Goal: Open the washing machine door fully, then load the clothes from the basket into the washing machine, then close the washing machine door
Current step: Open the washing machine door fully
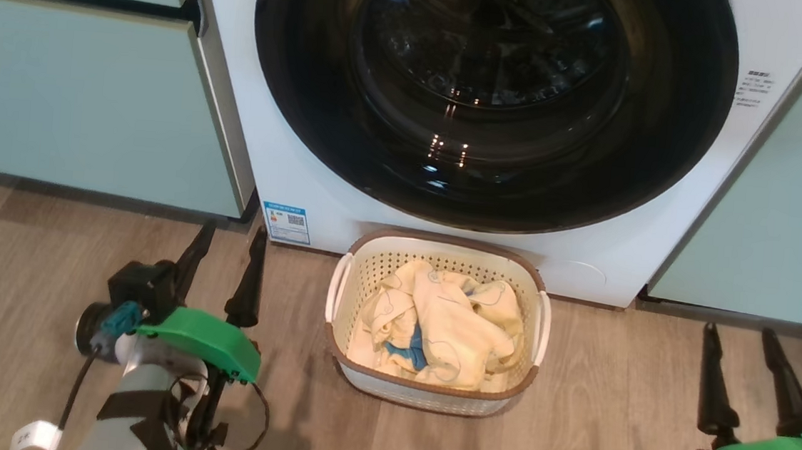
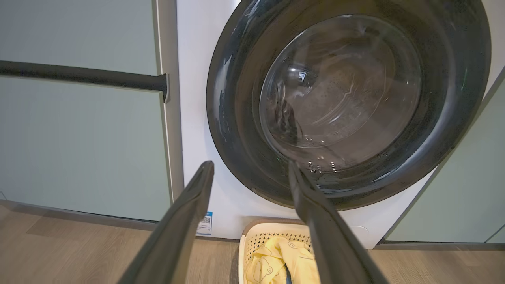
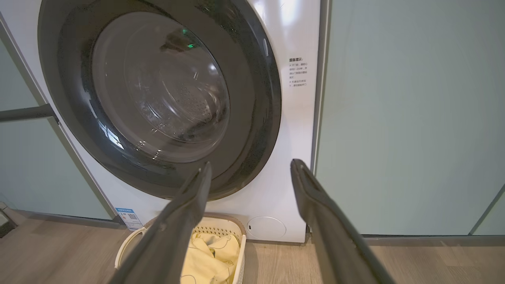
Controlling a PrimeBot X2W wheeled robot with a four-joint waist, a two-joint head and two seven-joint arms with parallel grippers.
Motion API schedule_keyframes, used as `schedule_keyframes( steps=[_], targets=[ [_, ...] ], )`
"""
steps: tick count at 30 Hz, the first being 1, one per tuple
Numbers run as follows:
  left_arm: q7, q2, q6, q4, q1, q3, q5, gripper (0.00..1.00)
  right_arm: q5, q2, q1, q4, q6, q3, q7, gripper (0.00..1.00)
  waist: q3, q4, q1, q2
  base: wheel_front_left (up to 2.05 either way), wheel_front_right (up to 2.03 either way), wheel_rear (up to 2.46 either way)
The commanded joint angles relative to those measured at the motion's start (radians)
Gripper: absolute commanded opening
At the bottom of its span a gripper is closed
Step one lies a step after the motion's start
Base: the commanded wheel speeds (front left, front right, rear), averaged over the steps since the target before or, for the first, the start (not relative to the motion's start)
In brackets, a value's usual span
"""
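The washing machine door is sitting shut, flush against the front of the white washing machine and taking up nearly its whole width. Right below it the basket is sitting on the wood floor, pretty much up against the machine's base. The clothes are lying bunched up inside it, with a bit of blue poking out. The left gripper is hovering off to the basket's left and the right gripper off to its right, both with fingers spread wide and holding nothing. Mint green cabinets are flanking the machine.
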Motion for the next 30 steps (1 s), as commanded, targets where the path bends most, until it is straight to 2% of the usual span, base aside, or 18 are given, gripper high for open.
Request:
schedule_keyframes(
  steps=[1,20,30],
  targets=[
    [-0.006,0.011,-0.004,-0.027,-0.047,0.026,-0.005,1.0,0.008,-0.02,-0.053,-0.028,0.004,0.025,-0.01,1.0,0.001,-0.001,-0.0001,0.0,1.17,1.27,-2.44],
    [-0.006,0.011,-0.018,-0.022,-0.047,0.015,-0.014,1.0,0.017,-0.02,-0.053,-0.028,0.004,0.02,-0.01,1.0,-0.001,-0.004,-0.0001,0.0,1.15,1.23,-2.38],
    [-0.006,0.011,-0.024,-0.015,-0.046,0.01,-0.004,1.0,0.026,-0.02,-0.052,-0.037,0.004,0.016,-0.01,1.0,0.0,-0.007,-0.0001,0.0,0.54,0.54,-1.08]
  ],
)
